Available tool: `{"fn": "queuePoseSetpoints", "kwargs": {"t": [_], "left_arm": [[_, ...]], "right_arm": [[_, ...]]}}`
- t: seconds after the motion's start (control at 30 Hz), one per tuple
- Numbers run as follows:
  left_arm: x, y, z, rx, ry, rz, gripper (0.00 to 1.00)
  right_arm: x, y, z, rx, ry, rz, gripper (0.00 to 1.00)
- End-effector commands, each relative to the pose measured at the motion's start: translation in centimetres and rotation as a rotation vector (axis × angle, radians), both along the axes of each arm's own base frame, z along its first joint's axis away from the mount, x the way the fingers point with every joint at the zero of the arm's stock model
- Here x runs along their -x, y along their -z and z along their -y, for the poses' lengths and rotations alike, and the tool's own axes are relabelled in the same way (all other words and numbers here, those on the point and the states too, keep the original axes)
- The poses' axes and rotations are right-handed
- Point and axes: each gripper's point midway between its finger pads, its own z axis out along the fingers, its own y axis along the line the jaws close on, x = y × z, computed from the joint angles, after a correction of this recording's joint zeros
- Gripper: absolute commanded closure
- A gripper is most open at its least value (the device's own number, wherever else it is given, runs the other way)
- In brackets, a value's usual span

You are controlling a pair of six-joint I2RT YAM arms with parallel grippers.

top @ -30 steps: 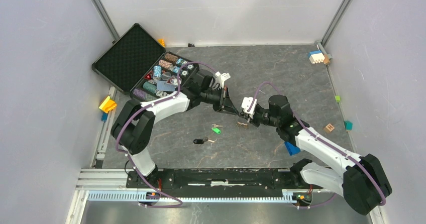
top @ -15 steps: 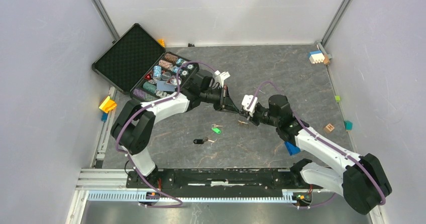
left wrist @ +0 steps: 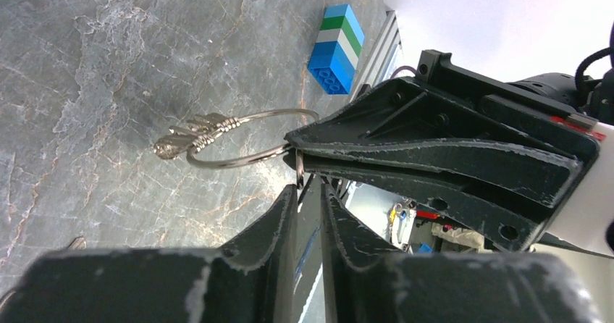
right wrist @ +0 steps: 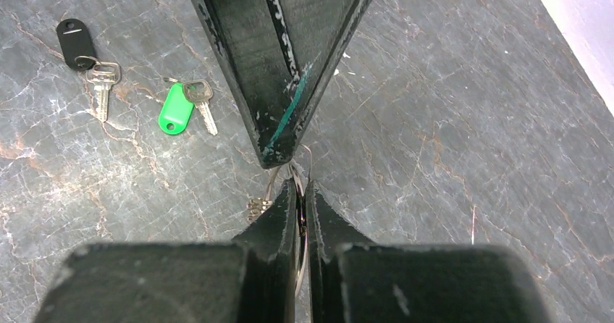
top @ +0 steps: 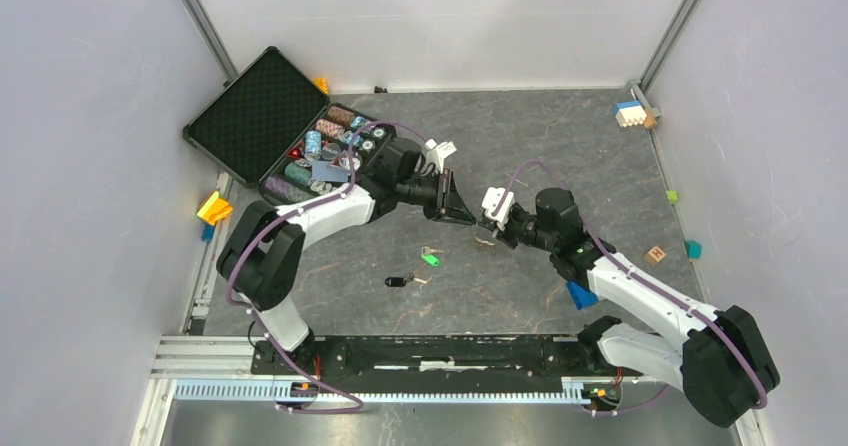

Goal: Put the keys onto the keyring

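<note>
We see the right gripper point(right wrist: 300, 193) pinching the keyring point(left wrist: 226, 124), while the fingers of the left gripper point(left wrist: 310, 189) stand slightly apart beside its wire.

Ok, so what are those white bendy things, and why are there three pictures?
Those are two robot arms, a left arm and a right arm, bolted to a table. Each ends in a gripper, which is like two black fingers. One picture looks down from above. The other two come from little cameras on the wrists, so you see that arm's own fingers at the bottom. The right gripper is pinching a thin silver keyring. The left gripper has its tips right at the ring, but I cannot tell whether it grips. On the table lie a green-headed key and a black-headed key, not on the ring yet. At the back left is an open black case of colourful chips.
</note>
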Motion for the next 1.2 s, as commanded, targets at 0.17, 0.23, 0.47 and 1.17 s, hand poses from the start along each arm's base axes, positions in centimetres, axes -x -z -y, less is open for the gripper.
{"fn": "queuePoseSetpoints", "kwargs": {"t": [0.17,0.23,0.47,1.17], "left_arm": [[-0.6,-3.4,-1.0,0.04,0.005,0.119,0.69],[-0.8,-3.4,-1.1,0.037,0.0,0.137,0.69],[-2.2,-3.2,-2.3,-0.04,-0.015,0.333,0.69],[-0.7,1.3,-9.4,-0.341,0.493,1.085,0.67]], "right_arm": [[-0.6,-1.2,0.0,-0.011,-0.002,0.055,1.0],[-0.6,-1.3,0.0,-0.011,0.001,0.058,1.0],[-0.7,-1.8,0.0,-0.014,0.011,0.071,1.0],[-2.0,-3.7,1.3,0.096,0.191,0.198,1.0]]}}
